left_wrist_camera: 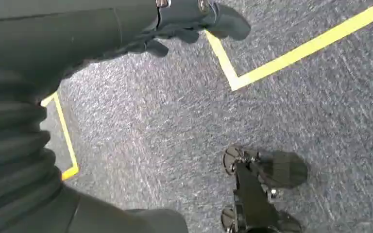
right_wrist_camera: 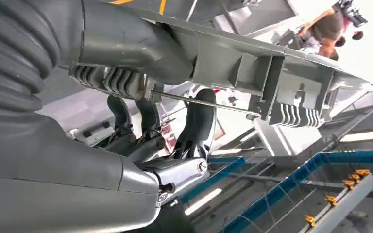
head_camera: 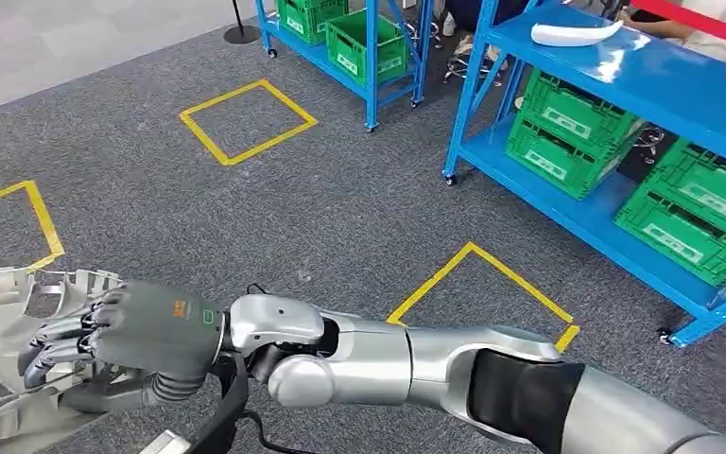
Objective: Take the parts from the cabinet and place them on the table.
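Note:
A large pale grey moulded plastic part [head_camera: 5, 322] with ribs and cut-outs lies at the lower left of the head view, above the carpet. My right arm reaches across from the lower right, and my right hand [head_camera: 142, 340] grips the part's near edge, fingers over the top and thumb beneath. The right wrist view shows the same part [right_wrist_camera: 252, 63] from below, with the right hand [right_wrist_camera: 141, 97] wrapped around its rim. My left hand [left_wrist_camera: 189, 22] hangs over the carpet, holding nothing, its fingers loosely apart.
A blue rack [head_camera: 624, 85] with green crates [head_camera: 567, 132] stands at the right; a white curved part [head_camera: 575, 34] lies on its top shelf. A second blue rack [head_camera: 371, 57] is at the back. Yellow tape squares [head_camera: 246, 118] mark the grey carpet. A person [head_camera: 690, 19] sits behind the right rack.

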You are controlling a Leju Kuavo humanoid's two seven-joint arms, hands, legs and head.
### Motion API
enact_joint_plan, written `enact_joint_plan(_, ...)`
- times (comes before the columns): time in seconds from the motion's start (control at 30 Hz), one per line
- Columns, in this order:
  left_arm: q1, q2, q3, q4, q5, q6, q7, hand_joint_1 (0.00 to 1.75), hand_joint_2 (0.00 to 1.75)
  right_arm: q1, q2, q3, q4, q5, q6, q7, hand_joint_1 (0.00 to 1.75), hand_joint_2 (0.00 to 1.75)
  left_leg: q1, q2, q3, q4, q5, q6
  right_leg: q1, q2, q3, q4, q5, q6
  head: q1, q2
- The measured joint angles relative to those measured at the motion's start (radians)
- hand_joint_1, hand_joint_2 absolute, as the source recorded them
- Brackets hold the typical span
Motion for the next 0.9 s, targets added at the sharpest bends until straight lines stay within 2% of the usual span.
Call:
enact_joint_plan(0.03,0.001,0.001,0.0,0.001,0.0,0.0,0.001,0.0,1.75,0.0,0.0,0.0,-0.003,0.0,0.0,0.0,1.75,1.75,0.0,-0.008,-0.005,-0.002,0.002,-0.007,-0.005,-0.012,0.008,-0.01,0.006,-0.009,-0.002,0.0)
enact_joint_plan(0.07,0.002,0.002,0.0,0.001,0.0,0.0,0.001,0.0,1.75,0.0,0.0,0.0,-0.005,0.0,0.0,0.0,1.75,1.75,-0.002,0.036,-0.01,0.012,-0.005,-0.006,-0.007,-0.027,0.013,-0.016,0.01,-0.015,0.0,0.0)
enact_joint_plan(0.1,0.0,-0.002,0.0,0.001,-0.001,0.0,0.002,0.0,1.75,-0.001,0.0,0.0,-0.006,0.0,-0.001,0.0,1.75,1.75,-0.008,0.087,-0.034,0.061,-0.037,-0.008,-0.006,-0.039,0.015,-0.018,0.01,-0.021,-0.011,0.0)
enact_joint_plan(0.13,-0.003,-0.003,0.0,0.001,-0.002,0.0,0.002,0.0,1.75,-0.001,0.0,0.0,-0.006,0.0,-0.002,0.0,1.75,1.75,-0.007,0.104,-0.06,0.116,-0.067,-0.01,-0.004,-0.049,0.015,-0.018,0.009,-0.023,-0.011,0.0)
enact_joint_plan(0.17,-0.005,-0.003,0.0,0.001,-0.002,0.0,0.002,0.0,1.75,0.0,-0.001,0.0,-0.006,0.0,-0.002,0.0,1.75,1.75,-0.006,0.117,-0.103,0.206,-0.106,-0.013,-0.001,-0.065,0.015,-0.018,0.007,-0.026,-0.011,0.0)
enact_joint_plan(0.2,-0.005,-0.003,0.0,0.001,-0.002,0.0,0.002,0.0,1.75,0.001,-0.002,0.0,-0.006,0.0,-0.002,0.0,1.75,1.75,-0.006,0.122,-0.138,0.281,-0.132,-0.014,0.002,-0.08,0.015,-0.018,0.005,-0.029,-0.011,0.0)
enact_joint_plan(0.23,-0.003,-0.003,0.0,0.001,-0.002,0.0,0.002,0.0,1.75,0.001,-0.003,0.0,-0.006,0.0,-0.002,0.0,1.75,1.75,-0.006,0.123,-0.15,0.307,-0.131,-0.015,0.003,-0.092,0.015,-0.018,0.004,-0.03,-0.011,0.0)
enact_joint_plan(0.27,0.0,-0.003,0.0,0.001,-0.003,0.0,0.002,0.0,1.75,0.001,-0.003,0.0,-0.006,0.0,-0.002,0.001,1.75,1.75,-0.006,0.125,-0.136,0.282,-0.108,-0.013,0.004,-0.104,0.016,-0.018,0.003,-0.03,-0.011,0.0)
enact_joint_plan(0.3,0.001,-0.003,0.0,0.001,-0.005,0.0,0.002,0.0,1.75,0.001,-0.003,0.0,-0.006,0.0,-0.002,0.001,1.75,1.75,-0.006,0.127,-0.107,0.229,-0.077,-0.011,0.006,-0.112,0.018,-0.018,0.001,-0.03,-0.011,0.0)
enact_joint_plan(0.33,0.001,-0.002,0.0,0.001,-0.005,0.0,0.002,0.0,1.75,0.0,-0.003,0.0,-0.006,0.0,-0.002,0.001,1.75,1.75,-0.007,0.136,-0.058,0.14,-0.034,-0.007,0.006,-0.123,0.021,-0.018,-0.001,-0.029,-0.011,0.0)
enact_joint_plan(0.37,0.001,-0.001,0.0,0.001,-0.005,0.0,0.001,0.0,1.75,0.0,-0.003,0.0,-0.006,0.0,-0.002,0.0,1.75,1.75,-0.01,0.166,-0.005,0.046,0.002,-0.001,0.007,-0.133,0.026,-0.018,-0.004,-0.025,-0.011,0.0)
enact_joint_plan(0.4,-0.002,-0.002,0.0,0.001,-0.005,0.0,0.001,0.0,1.75,0.0,-0.003,0.0,-0.006,0.0,-0.002,0.0,1.75,1.75,-0.026,0.2,0.017,0.008,-0.017,0.005,0.015,-0.143,0.027,-0.017,-0.008,-0.02,-0.012,0.0)
enact_joint_plan(0.43,-0.003,-0.002,0.0,0.0,-0.006,0.0,-0.001,0.0,1.75,0.0,-0.004,0.0,-0.006,0.0,-0.003,0.0,1.75,1.75,-0.024,0.183,0.015,0.004,-0.01,0.018,0.016,-0.148,0.026,-0.016,-0.009,-0.015,-0.011,0.0)
enact_joint_plan(0.5,0.004,-0.002,0.0,0.001,-0.006,0.0,-0.003,0.0,1.75,0.0,-0.004,0.0,-0.007,0.0,-0.003,0.0,1.75,1.75,-0.027,0.164,0.009,0.006,-0.009,0.024,0.015,-0.165,0.029,-0.02,-0.009,-0.009,-0.011,0.0)
enact_joint_plan(0.53,0.006,-0.001,0.0,0.001,-0.006,0.0,-0.004,0.0,1.75,0.0,-0.004,0.0,-0.007,0.0,-0.003,0.0,1.75,1.75,-0.025,0.153,0.011,0.001,-0.006,0.03,0.015,-0.174,0.033,-0.021,-0.012,-0.003,-0.011,0.0)
enact_joint_plan(0.57,0.01,-0.001,0.0,0.001,-0.006,0.0,-0.004,0.0,1.75,0.001,-0.004,0.0,-0.009,0.0,-0.003,0.0,1.75,1.75,-0.017,0.144,0.019,-0.008,-0.001,0.037,0.012,-0.162,0.031,-0.013,-0.022,0.006,-0.01,0.0)
enact_joint_plan(0.6,0.01,-0.002,0.0,0.001,-0.006,0.0,-0.007,0.0,1.75,0.0,-0.004,0.0,-0.009,0.001,-0.003,-0.001,1.75,1.75,-0.016,0.136,0.019,-0.009,-0.001,0.043,0.009,-0.115,0.018,0.021,-0.043,0.01,-0.012,0.0)
enact_joint_plan(0.63,0.008,-0.001,0.0,0.0,-0.006,0.0,-0.007,0.0,1.75,0.001,-0.005,0.0,-0.01,0.001,-0.005,-0.001,1.75,1.75,-0.016,0.128,0.017,-0.009,0.0,0.047,0.008,-0.085,-0.016,0.09,-0.079,0.011,-0.007,0.0)
enact_joint_plan(0.67,0.006,-0.001,0.0,0.0,-0.006,0.0,-0.007,0.0,1.75,0.002,-0.006,0.0,-0.01,0.001,-0.005,-0.001,1.75,1.75,-0.016,0.12,0.016,-0.009,0.0,0.049,0.006,-0.072,-0.046,0.152,-0.107,0.013,-0.005,0.0)
enact_joint_plan(0.7,0.005,-0.001,0.0,0.0,-0.006,0.0,-0.008,0.0,1.75,0.005,-0.01,0.0,-0.01,0.002,-0.005,-0.001,1.75,1.75,-0.016,0.105,0.014,-0.008,0.0,0.05,0.006,-0.062,-0.101,0.258,-0.148,0.014,-0.005,0.0)
enact_joint_plan(0.73,0.006,-0.001,0.0,0.001,-0.005,0.0,-0.007,0.0,1.75,0.008,-0.012,0.0,-0.01,0.002,-0.005,-0.001,1.75,1.75,-0.016,0.092,0.013,-0.006,0.001,0.05,0.006,-0.059,-0.13,0.308,-0.156,0.015,-0.005,0.0)
enact_joint_plan(0.77,0.008,-0.001,0.0,0.001,-0.006,0.0,-0.007,0.0,1.75,0.011,-0.013,0.0,-0.01,0.002,-0.005,-0.001,1.75,1.75,-0.015,0.079,0.013,-0.005,0.0,0.05,0.005,-0.058,-0.132,0.302,-0.136,0.014,-0.005,0.0)
enact_joint_plan(0.8,0.009,-0.002,0.0,0.001,-0.006,0.0,-0.007,0.0,1.75,0.011,-0.014,0.001,-0.01,0.002,-0.005,0.0,1.75,1.75,-0.015,0.065,0.013,-0.003,0.0,0.049,0.003,-0.056,-0.111,0.25,-0.095,0.013,-0.004,0.0)
enact_joint_plan(0.83,0.009,-0.003,0.0,0.001,-0.006,0.0,-0.007,0.0,1.75,0.011,-0.014,0.0,-0.01,0.002,-0.005,0.0,1.75,1.75,-0.014,0.051,0.014,-0.001,0.0,0.048,0.001,-0.051,-0.07,0.161,-0.045,0.011,-0.004,0.0)
enact_joint_plan(0.87,0.009,-0.003,0.0,0.001,-0.006,0.0,-0.008,0.0,1.75,0.011,-0.014,0.001,-0.01,0.002,-0.005,0.0,1.75,1.75,-0.013,0.039,0.013,0.002,-0.001,0.044,-0.002,-0.035,-0.028,0.073,-0.003,0.01,-0.004,0.0)
enact_joint_plan(0.9,0.008,-0.003,0.0,0.001,-0.006,0.0,-0.008,0.0,1.75,0.011,-0.014,0.0,-0.01,0.004,-0.005,0.0,1.75,1.75,-0.011,0.03,0.008,0.006,-0.002,0.038,-0.008,0.019,0.002,0.005,0.002,0.008,-0.005,0.0)
